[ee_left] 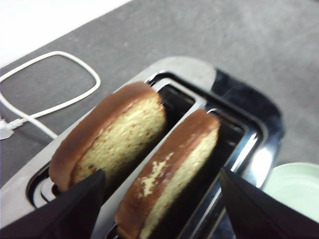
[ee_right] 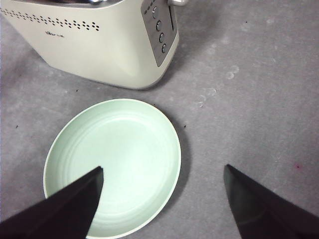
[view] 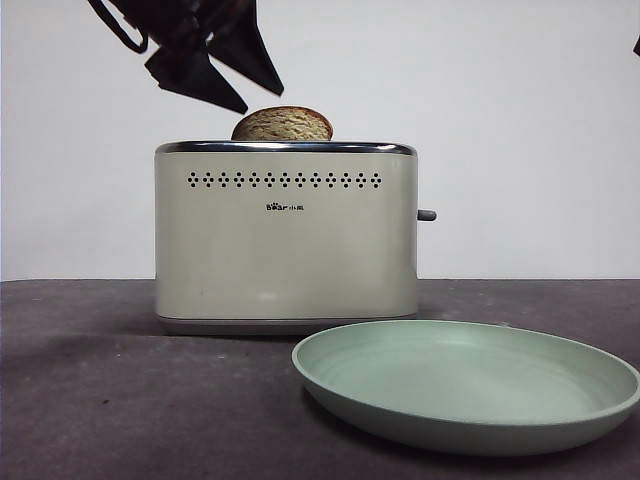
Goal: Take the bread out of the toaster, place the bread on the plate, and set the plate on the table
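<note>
Note left gripper (ee_left: 162, 199) released, jaws spread wide, poised above toaster (view: 286, 235), not touching bread (ee_left: 172, 174). Bread sits upright in toaster slot, second slice (ee_left: 112, 137) in neighbouring slot. You see right gripper (ee_right: 162, 199) also released, hovering over plate (ee_right: 112, 167). Plate rests on bench (view: 100, 400) just beside toaster front. White cable (ee_left: 50, 92) lies on bench behind toaster.

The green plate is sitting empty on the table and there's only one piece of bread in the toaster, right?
Not quite. The left wrist view shows two slices in the toaster: the bread and another slice. The plate is indeed empty, on the table.
</note>
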